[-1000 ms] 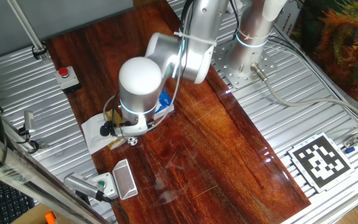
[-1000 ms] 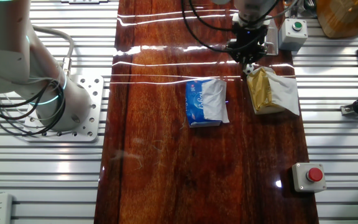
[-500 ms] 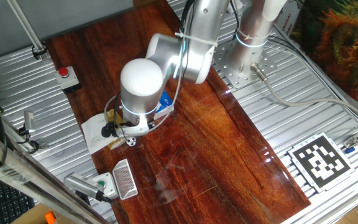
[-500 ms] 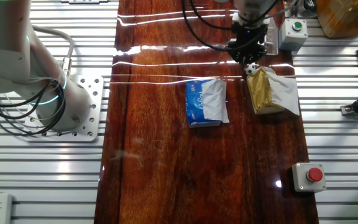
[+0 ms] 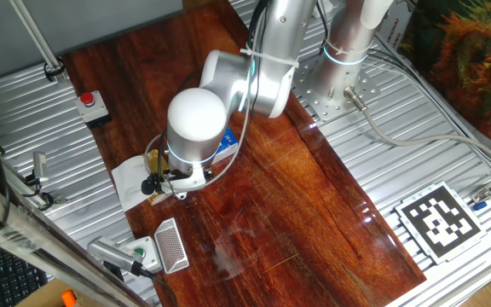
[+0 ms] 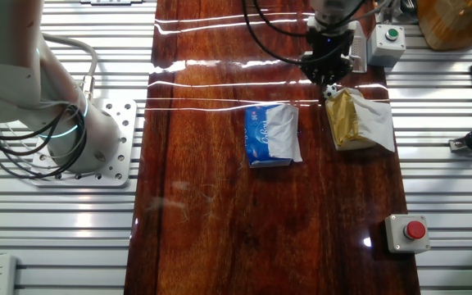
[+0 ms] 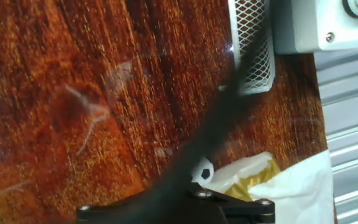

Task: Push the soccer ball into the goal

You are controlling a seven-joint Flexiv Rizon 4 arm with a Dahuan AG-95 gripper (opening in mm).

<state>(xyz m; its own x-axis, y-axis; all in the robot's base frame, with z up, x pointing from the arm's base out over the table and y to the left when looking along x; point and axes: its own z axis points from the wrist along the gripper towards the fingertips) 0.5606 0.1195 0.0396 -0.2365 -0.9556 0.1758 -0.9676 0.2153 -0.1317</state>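
From my station I see a dark red, glossy wooden table (image 6: 220,213) set on ribbed aluminium plates, with ceiling lights streaking across the varnish at its far end in the other fixed view. The arm (image 5: 196,119) reaches down over the table's edge, and its claw (image 6: 328,80) hangs low just above the soccer ball (image 7: 202,170), which sits on the wood touching or just beside the white napkin (image 6: 375,119) with its gold wrapper (image 6: 344,121). I cannot tell whether the claw's fingers are apart or together; the hand view shows only a dark blurred shape and the black bar of the mount at the bottom. In that hand view the goal (image 7: 252,43) lies ahead of the ball, its grey mesh facing it, pressed against the white box with a green button (image 7: 316,25). A blue and white tissue pack (image 6: 272,135) lies near the middle of the table, apart from the napkin. A red button box (image 6: 406,232) sits on the metal at the near corner, a fiducial marker (image 5: 440,220) rests on the plates in one fixed view, and a second arm's base (image 6: 97,143) is bolted beside the table.
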